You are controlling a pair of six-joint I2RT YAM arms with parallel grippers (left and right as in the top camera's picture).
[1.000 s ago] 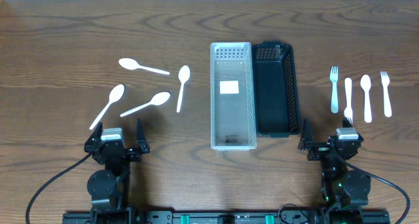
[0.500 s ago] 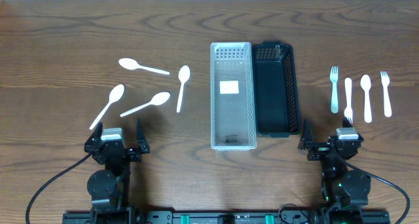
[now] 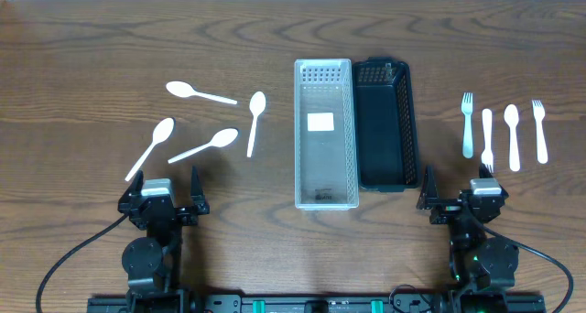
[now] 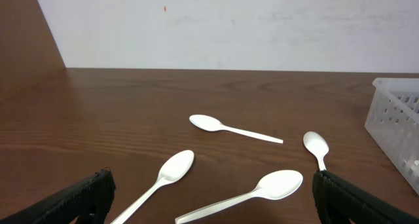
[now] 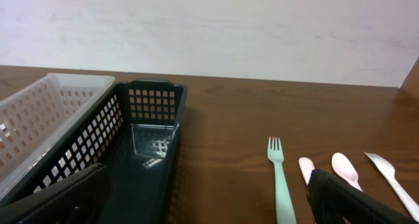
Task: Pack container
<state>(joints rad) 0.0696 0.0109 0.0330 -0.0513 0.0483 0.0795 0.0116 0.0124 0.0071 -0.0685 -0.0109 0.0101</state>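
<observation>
I am holding the left gripper and right gripper spread and empty, spoons ahead of one, forks ahead of the other, presumably for easy reach.

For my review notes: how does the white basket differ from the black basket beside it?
Colour: the white basket is pale and translucent; the black basket is dark and opaque.
Length: the white basket reaches nearer the robot than the black basket, while their far ends roughly line up.
Marking: the white basket has a white label on its floor; the black basket shows none.
Both are long, narrow, lattice-walled and empty, lying side by side.
</observation>
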